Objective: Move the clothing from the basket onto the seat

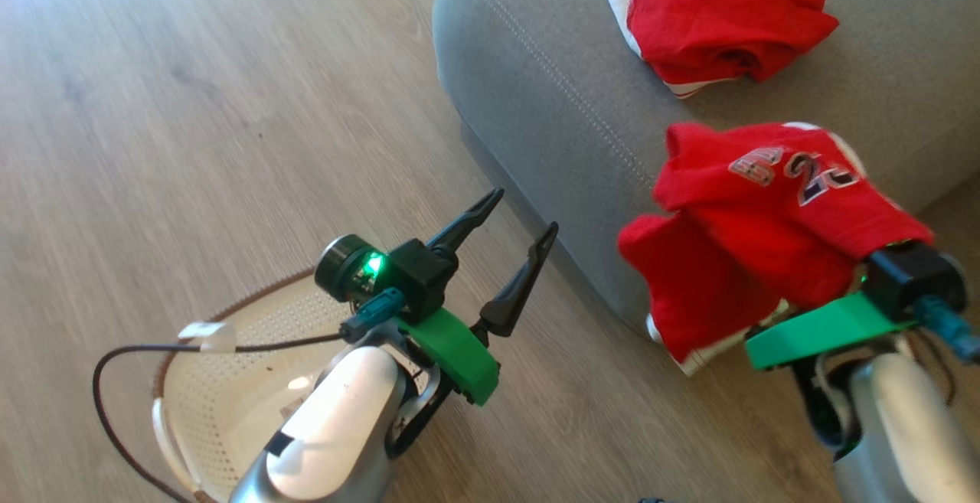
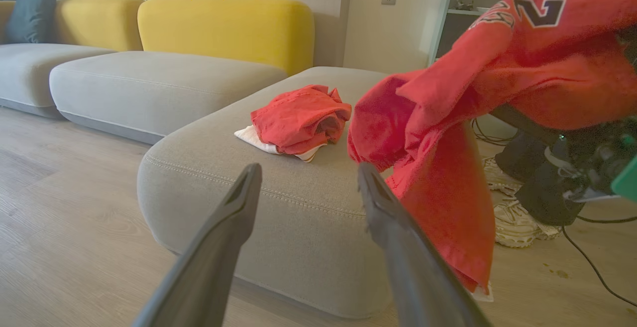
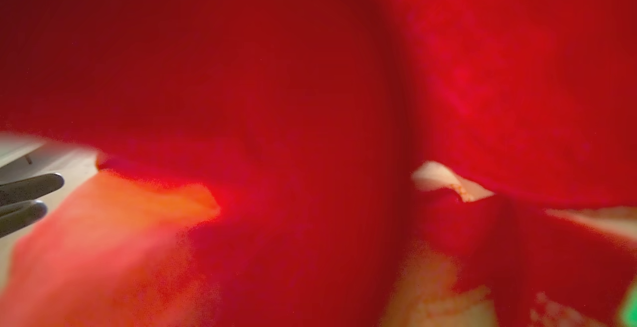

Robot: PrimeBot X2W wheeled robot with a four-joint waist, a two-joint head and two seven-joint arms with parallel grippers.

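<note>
Left end effector [image 1: 524, 210]: fingers [image 1: 521, 281] spread, empty, near the perforated cream basket [image 1: 222, 403]. Right end effector [image 1: 911, 273]: fingers hidden, grip closed; the soft red jersey [image 1: 766, 220] drapes over it beside the rounded grey fabric seat [image 1: 551, 89].

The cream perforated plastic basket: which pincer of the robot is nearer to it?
Left. The left pincer is open, close by the basket; the right pincer, covered by the red jersey, is far off beside the grey fabric seat.
</note>
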